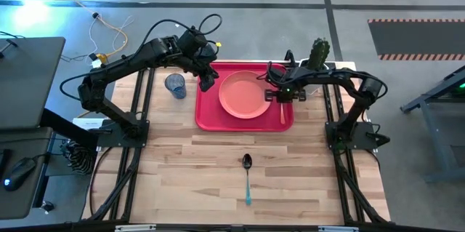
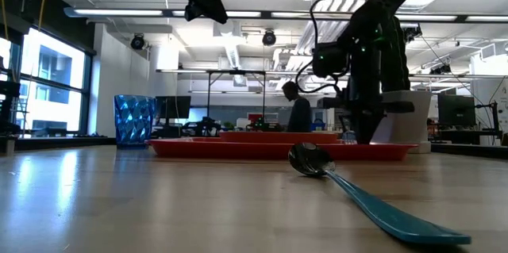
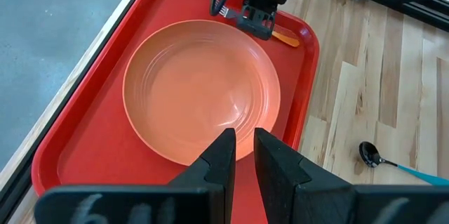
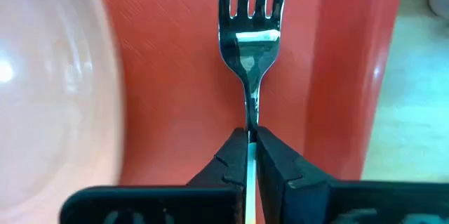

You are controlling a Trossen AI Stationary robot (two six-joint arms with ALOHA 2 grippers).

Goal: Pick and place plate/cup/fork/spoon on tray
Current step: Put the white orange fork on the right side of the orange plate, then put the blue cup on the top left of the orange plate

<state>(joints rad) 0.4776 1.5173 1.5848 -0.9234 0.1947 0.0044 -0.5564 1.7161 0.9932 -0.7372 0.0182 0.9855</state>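
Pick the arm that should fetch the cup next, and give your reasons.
Left. The cup stands on the table just off the tray's left edge, close to the left hand, which holds nothing. The right hand is across the tray, shut on the fork.

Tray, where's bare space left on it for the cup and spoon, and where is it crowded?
On the tray, the strip left of the plate is bare, as is the front edge. The right side is crowded: the right gripper holds the fork between plate and rim. The left gripper hovers over the left edge.
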